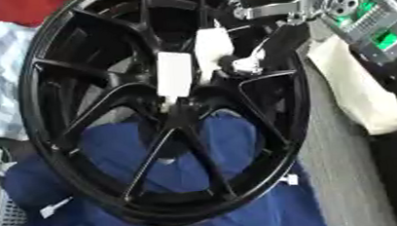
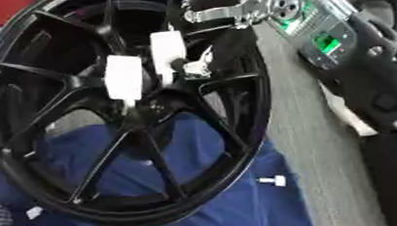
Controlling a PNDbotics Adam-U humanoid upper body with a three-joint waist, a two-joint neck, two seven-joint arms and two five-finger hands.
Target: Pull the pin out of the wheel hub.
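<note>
My right hand (image 1: 233,59) comes in from the upper right over the wheel (image 1: 164,112), and honestly I can't tell whether its fingers are curled round anything. They're black against black spokes, with just a small white bit (image 1: 249,63) showing where they end. That spot is right next to the hub (image 1: 177,104), so the hand is at the hub area, just right of center. Two white blocks stick up there: one (image 1: 173,75) sitting on the hub, the other (image 1: 213,46) just above and right of it, near the fingers. Whether either is the pin, can't say.

The wheel lies tilted on a blue cloth (image 1: 241,210). A small white peg (image 2: 272,181) lies on the cloth by the lower right rim. Grey desk (image 1: 341,175) runs along the right side. My left hand isn't in either view.
</note>
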